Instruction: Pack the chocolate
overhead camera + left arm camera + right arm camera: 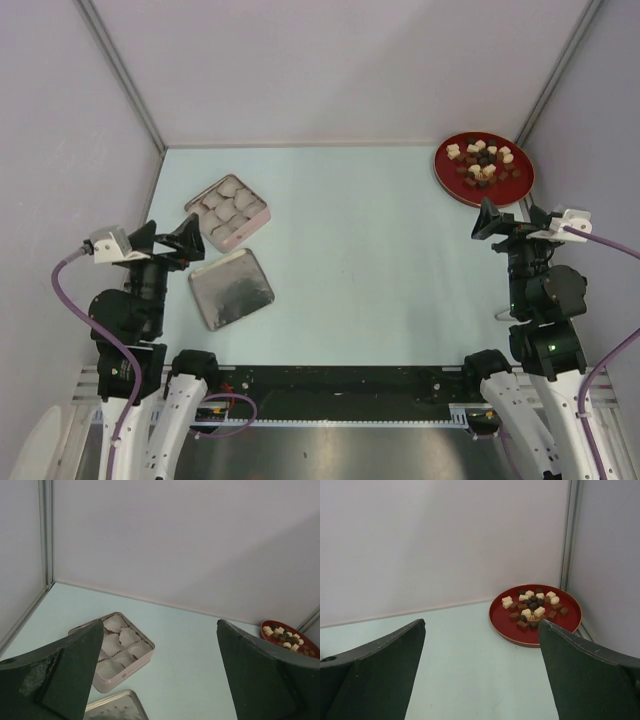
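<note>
The chocolate (pixel 483 165) is a heap of small dark brown, reddish-brown and cream-white chunks on a red plate (pixel 445 172) at the far right corner. In the right wrist view the chocolate (pixel 532 605) lies ahead and to the right of my right gripper (pixel 482 622), which is open and holds nothing. From above, the right gripper (pixel 510 222) hangs just in front of the plate. My left gripper (pixel 170 238) is open and empty beside a square tin (pixel 228 211) lined with white paper cups. The left gripper (pixel 160 625) frames that tin (pixel 127 669) at its left finger.
The tin's flat metal lid (pixel 231 288) lies on the table just in front of the tin, near the left arm. Grey walls close the table on three sides. The red plate (pixel 267 635) shows far off in the left wrist view.
</note>
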Action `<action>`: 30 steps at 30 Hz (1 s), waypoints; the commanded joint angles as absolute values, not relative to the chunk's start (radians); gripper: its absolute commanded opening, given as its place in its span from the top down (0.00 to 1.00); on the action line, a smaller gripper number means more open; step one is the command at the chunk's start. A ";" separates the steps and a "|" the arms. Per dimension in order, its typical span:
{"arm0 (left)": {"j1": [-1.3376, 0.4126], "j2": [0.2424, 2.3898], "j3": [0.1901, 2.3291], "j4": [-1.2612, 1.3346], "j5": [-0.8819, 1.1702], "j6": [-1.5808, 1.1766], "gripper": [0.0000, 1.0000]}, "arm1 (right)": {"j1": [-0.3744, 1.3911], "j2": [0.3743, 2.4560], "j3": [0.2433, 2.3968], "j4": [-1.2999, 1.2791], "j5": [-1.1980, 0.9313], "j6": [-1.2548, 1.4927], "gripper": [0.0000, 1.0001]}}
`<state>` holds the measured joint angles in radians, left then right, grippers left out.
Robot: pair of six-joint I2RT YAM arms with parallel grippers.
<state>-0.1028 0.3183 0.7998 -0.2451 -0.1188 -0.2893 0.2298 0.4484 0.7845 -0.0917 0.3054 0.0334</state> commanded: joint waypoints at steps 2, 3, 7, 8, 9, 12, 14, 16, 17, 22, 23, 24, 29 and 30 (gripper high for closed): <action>-0.107 0.341 0.795 -0.210 -0.094 -0.302 0.00 | 0.233 0.454 0.769 -0.041 0.298 0.037 0.00; -0.107 0.345 0.796 -0.210 -0.092 -0.301 0.00 | 0.233 0.457 0.767 -0.037 0.301 0.038 0.00; -0.107 0.359 0.795 -0.207 -0.092 -0.285 0.00 | 0.233 0.462 0.755 -0.026 0.290 0.048 0.00; -0.107 0.364 0.795 -0.207 -0.092 -0.282 0.00 | 0.233 0.466 0.752 -0.023 0.287 0.049 0.00; -0.109 0.364 0.795 -0.203 -0.092 -0.278 0.00 | 0.233 0.471 0.747 -0.021 0.285 0.052 0.00; -0.107 0.393 0.788 -0.202 -0.091 -0.270 0.00 | 0.235 0.482 0.742 -0.028 0.275 0.057 0.00; -0.107 0.431 0.784 -0.199 -0.083 -0.273 0.00 | 0.236 0.498 0.742 -0.035 0.264 0.066 0.00; -0.107 0.462 0.784 -0.196 -0.063 -0.282 0.00 | 0.241 0.517 0.738 -0.049 0.255 0.074 0.00; -0.107 0.504 0.785 -0.196 -0.057 -0.285 0.00 | 0.247 0.525 0.735 -0.052 0.253 0.078 0.00; -0.107 0.678 0.804 -0.207 -0.031 -0.313 0.00 | 0.271 0.558 0.715 -0.078 0.245 0.097 0.00; -0.109 0.710 0.807 -0.209 -0.023 -0.314 0.00 | 0.281 0.566 0.710 -0.078 0.245 0.095 0.00; -0.107 0.783 0.811 -0.204 -0.015 -0.314 0.00 | 0.287 0.568 0.704 -0.077 0.248 0.095 0.00; -0.107 1.009 0.871 -0.180 0.040 -0.292 0.00 | 0.316 0.581 0.673 -0.063 0.252 0.086 0.00; -0.107 1.046 0.883 -0.173 0.049 -0.281 0.00 | 0.324 0.581 0.670 -0.060 0.249 0.086 0.00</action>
<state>-0.1028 0.9394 0.8093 -0.2108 -0.0181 -0.2962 0.3027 0.5781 0.6807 -0.0933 0.2527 0.0788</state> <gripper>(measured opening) 0.996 0.995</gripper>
